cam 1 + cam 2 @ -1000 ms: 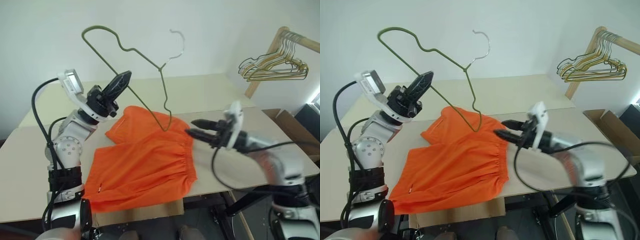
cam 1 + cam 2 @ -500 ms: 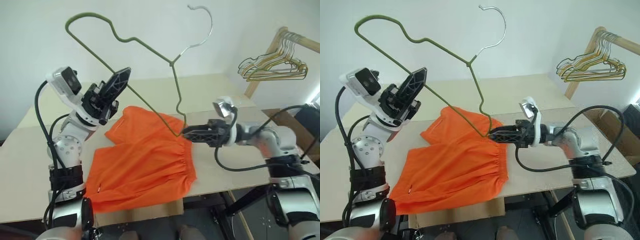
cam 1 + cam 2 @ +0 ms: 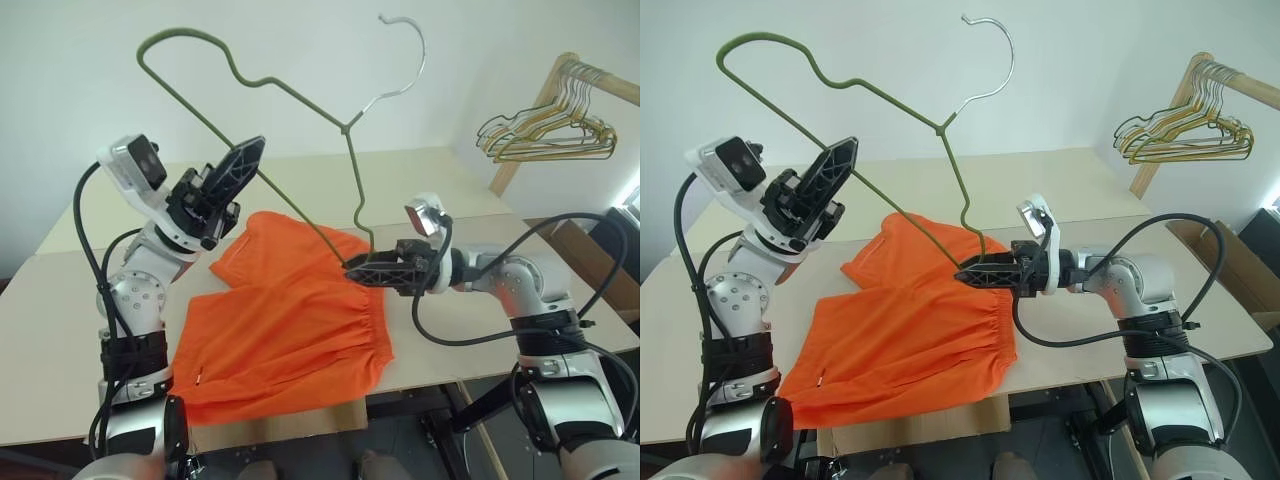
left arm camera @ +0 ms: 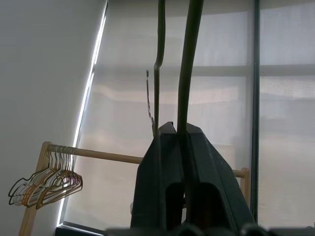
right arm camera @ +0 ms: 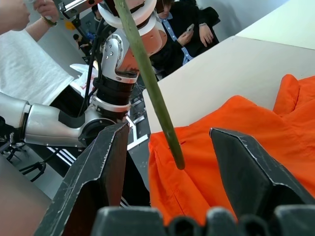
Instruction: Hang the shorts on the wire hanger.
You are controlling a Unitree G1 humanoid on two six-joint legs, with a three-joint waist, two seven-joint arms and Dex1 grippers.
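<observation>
The left gripper [image 3: 243, 158] is clamping the wire hanger [image 3: 262, 84] on one of its long straight runs, jaws fully closed on the wire, and is holding it raised above the table [image 3: 60, 300] with the hook [image 3: 405, 45] uppermost. The hanger's lower corner is dipping toward the shorts [image 3: 290, 320]. The right gripper [image 3: 975, 275] is lying level over the waistband edge, its jaws standing apart with that lower corner of the wire between them; it is gripping nothing.

The shorts are lying flat and spread on the table, gathered waistband toward the right arm, legs toward the left arm.

Handling, as judged:
- The shorts are appearing soft, light and limp. They are likely to sag and fold wherever they are unsupported. The gathered waistband is offering the thickest, most secure purchase; a pinch on a single layer there is advisable.
- The wire hanger is thin, stiff and light. Held at one point only, it is liable to pivot in the jaws; a second hold near the lower corner would be steadying it.

Surroundings: a bunch of gold wire hangers [image 3: 545, 135] is hanging on a wooden rail [image 3: 600, 85] well apart to the right, and a cardboard box [image 3: 585, 255] is sitting beyond the table edge. Neither is obstructing the work. People [image 5: 189, 29] are seated behind the robot.
</observation>
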